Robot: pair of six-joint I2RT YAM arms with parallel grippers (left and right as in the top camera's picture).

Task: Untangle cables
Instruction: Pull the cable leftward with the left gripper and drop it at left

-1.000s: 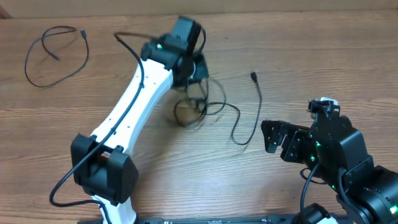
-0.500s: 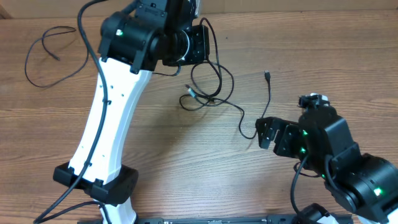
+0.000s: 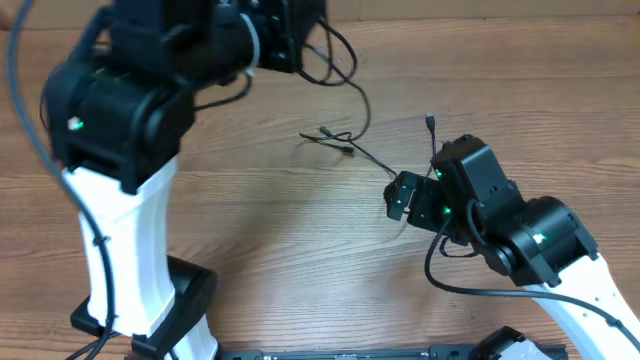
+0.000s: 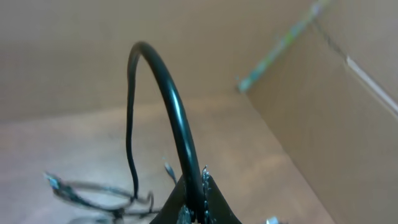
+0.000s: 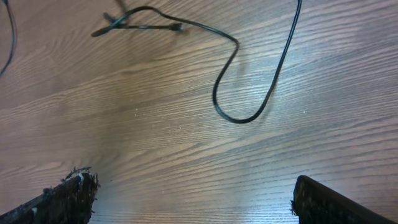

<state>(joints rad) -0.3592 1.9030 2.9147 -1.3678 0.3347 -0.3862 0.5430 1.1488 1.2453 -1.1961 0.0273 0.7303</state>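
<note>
My left gripper (image 3: 305, 45) is raised near the table's far edge, shut on a thin black cable (image 3: 352, 85) that hangs from it in loops. In the left wrist view the cable (image 4: 155, 68) arcs up from the pinched jaws (image 4: 196, 202), with tangled strands (image 4: 93, 193) blurred below. Small plugs (image 3: 335, 140) rest on the table, and one strand runs on to a plug (image 3: 428, 122) at the right. My right gripper (image 3: 398, 197) is open and empty, well above the table beside the cable's U-shaped bend (image 5: 239, 118). Its fingers (image 5: 193, 205) stand wide apart.
The wooden table (image 3: 250, 230) fills the view. The raised left arm (image 3: 120, 150) covers the table's left part and whatever lies there. A cardboard wall (image 4: 323, 93) stands behind the table.
My left arm has risen and moved toward the far edge, lifting the cable and stretching the tangle out. My right arm has moved left and forward to the cable's bend.
</note>
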